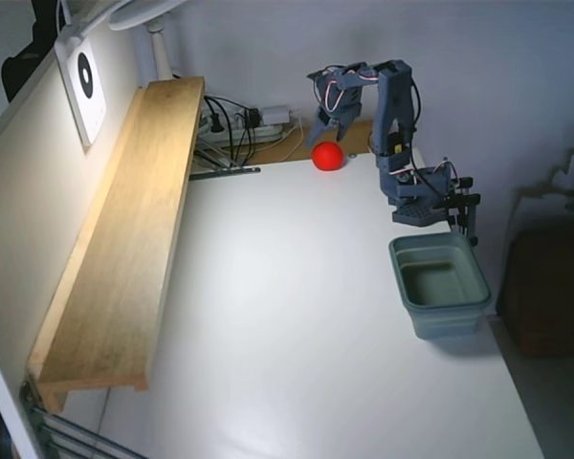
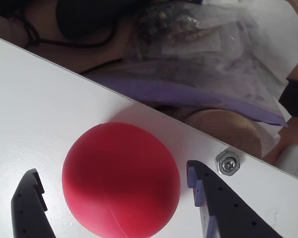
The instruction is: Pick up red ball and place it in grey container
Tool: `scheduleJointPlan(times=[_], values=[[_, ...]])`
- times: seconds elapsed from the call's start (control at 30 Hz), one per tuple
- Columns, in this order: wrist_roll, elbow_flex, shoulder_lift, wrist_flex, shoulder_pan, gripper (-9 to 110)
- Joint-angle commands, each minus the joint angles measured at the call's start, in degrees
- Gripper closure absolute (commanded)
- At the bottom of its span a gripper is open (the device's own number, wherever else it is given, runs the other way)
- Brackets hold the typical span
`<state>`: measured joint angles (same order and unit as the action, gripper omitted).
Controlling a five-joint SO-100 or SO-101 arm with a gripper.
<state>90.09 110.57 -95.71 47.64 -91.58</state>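
Red ball [image 2: 121,179] between open claw [image 2: 114,191] fingers, unlabelled.

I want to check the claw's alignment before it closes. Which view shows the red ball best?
The wrist view: the smooth bright red ball shows large in the frame, sitting on the white table between the open claw fingers. The fixed view shows it only as a small red dot near the table's far edge.
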Motion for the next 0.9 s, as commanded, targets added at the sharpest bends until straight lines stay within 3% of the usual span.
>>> scheduleJointPlan(times=[0.0, 0.87], values=[[-0.09, -1.80, -0.89, 0.21, -0.49, 63], [-0.09, 7.06, 3.06, -12.61, -0.49, 63]])
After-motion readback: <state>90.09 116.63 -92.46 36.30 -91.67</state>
